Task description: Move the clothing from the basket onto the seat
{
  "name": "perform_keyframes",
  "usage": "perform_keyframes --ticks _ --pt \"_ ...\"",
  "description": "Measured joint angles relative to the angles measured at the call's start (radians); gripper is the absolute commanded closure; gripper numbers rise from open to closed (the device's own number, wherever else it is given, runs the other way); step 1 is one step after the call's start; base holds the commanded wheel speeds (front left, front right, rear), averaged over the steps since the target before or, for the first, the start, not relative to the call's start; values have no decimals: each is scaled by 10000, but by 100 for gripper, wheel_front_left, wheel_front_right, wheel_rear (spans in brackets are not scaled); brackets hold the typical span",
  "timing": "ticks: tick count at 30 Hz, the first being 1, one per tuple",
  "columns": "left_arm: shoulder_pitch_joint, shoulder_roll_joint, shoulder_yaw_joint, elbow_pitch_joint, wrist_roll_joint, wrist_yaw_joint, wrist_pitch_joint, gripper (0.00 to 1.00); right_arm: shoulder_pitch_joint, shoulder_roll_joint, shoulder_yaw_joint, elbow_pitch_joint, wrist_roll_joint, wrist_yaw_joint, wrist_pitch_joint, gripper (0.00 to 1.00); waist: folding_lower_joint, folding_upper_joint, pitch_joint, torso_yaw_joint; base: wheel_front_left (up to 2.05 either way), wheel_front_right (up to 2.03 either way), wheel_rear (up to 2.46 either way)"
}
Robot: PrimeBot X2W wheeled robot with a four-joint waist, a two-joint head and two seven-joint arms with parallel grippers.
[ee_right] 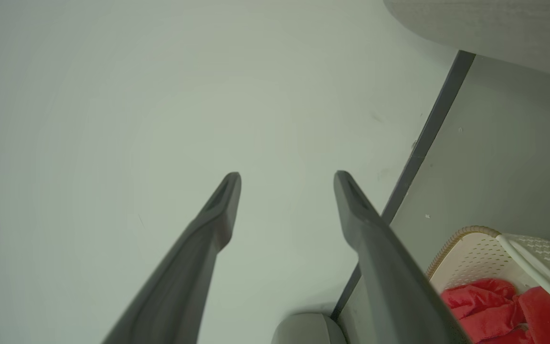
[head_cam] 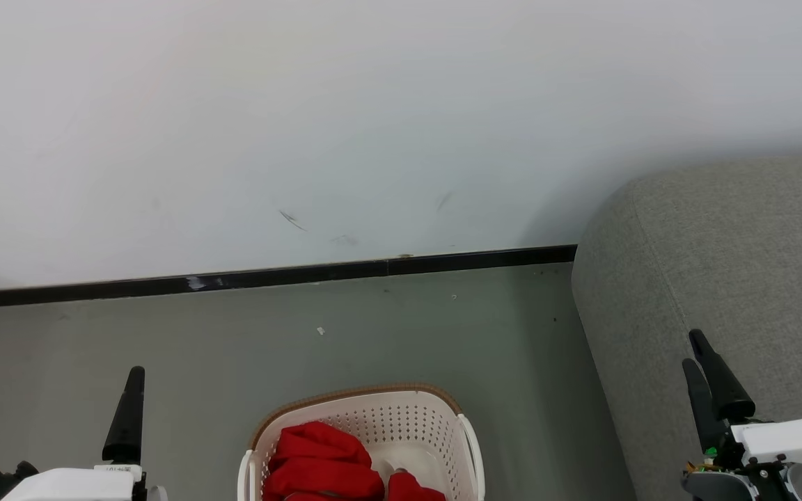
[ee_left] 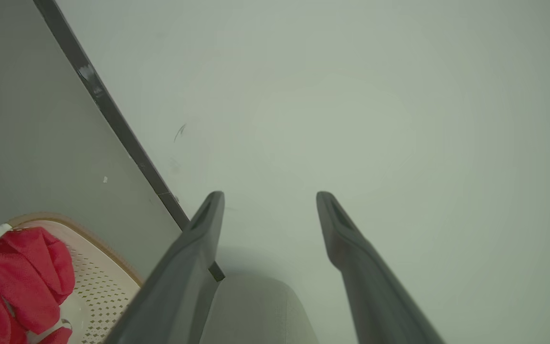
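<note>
Fingers (ee_left: 194,248) wide apart in both wrist views

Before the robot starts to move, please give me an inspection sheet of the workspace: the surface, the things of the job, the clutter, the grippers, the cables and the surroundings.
Surface: grey-green floor; the basket stands on it.
Job's things: red clothing piled inside the cream basket; grey seat to the robot's right, no garment on the part in view.
Clutter: a small white scrap on the floor.
Grippers: left gripper open, holding nothing; right gripper open, holding nothing.
Cables: a bit of coloured wiring at the right gripper's base.
Surroundings: pale wall with scuff marks; black skirting board along its foot.
</note>
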Motion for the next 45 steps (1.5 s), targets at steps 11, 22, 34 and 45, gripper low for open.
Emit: perform_keyframes --ticks 11,22,34,45 --pt "0 441 -311 -173 1605 -61 -445 0 -179 -508 374 -431 -1967 2 -276 0 5 0 -9 -35 0 0 0" --pt "-1 788 -500 -395 3839 -94 -830 0 -259 -851 387 -788 -4740 2 -566 0 -40 0 42 -57 0 0 0" --pt "-1 1110 -976 -428 6332 144 -1243 0 -337 -897 677 -907 -7419 10 -861 0 -69 0 96 -51 0 0 0" --pt "-2 1131 -1243 -403 7981 403 -1634 0 -336 -786 589 -849 -9455 12 -1135 0 -74 0 71 -58 0 0 0"
